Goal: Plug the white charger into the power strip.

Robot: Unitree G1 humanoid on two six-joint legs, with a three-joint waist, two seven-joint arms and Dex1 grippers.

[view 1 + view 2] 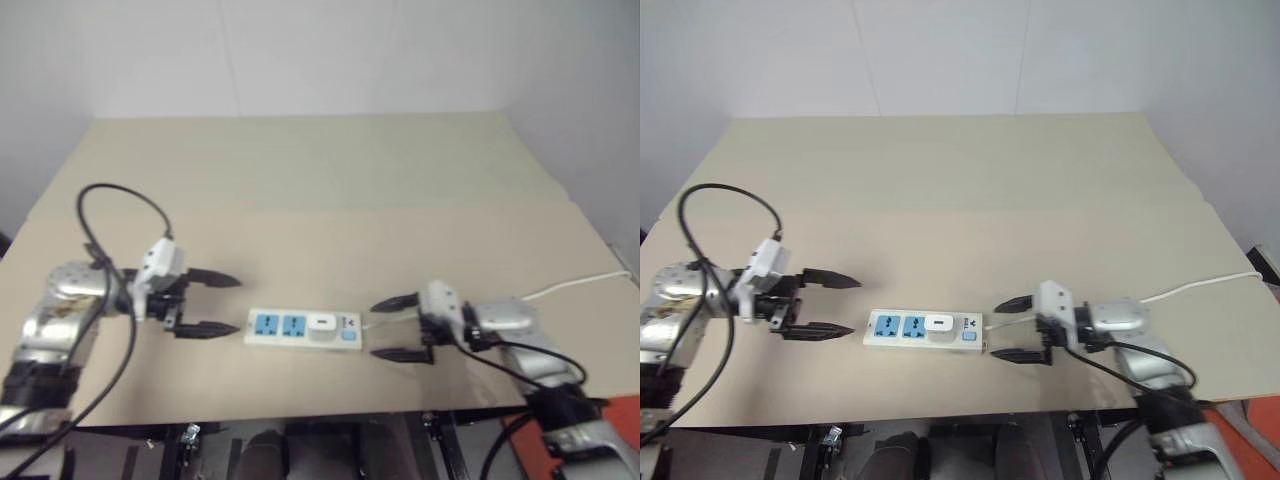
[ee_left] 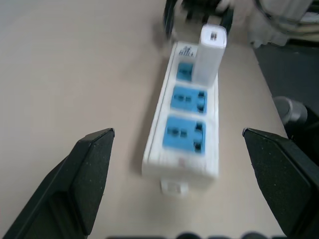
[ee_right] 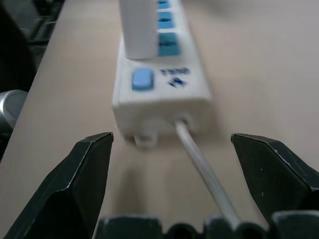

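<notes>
The power strip point(image 1: 303, 327) lies near the table's front edge, between my two grippers. The white charger point(image 1: 322, 324) stands upright in the socket nearest the blue switch point(image 3: 141, 78); the other two blue sockets are bare. My left gripper point(image 1: 208, 304) is open, a short way off the strip's left end, with nothing between its fingers. My right gripper point(image 1: 400, 328) is open too, just off the strip's right end, where the thin white cord point(image 3: 202, 167) leaves the strip and runs between its fingers.
The beige table point(image 1: 330, 190) stretches wide behind the strip. The cord point(image 1: 575, 285) trails off over the right edge. A black cable point(image 1: 115, 200) loops above my left wrist. Something red point(image 1: 610, 440) lies below the table at the right.
</notes>
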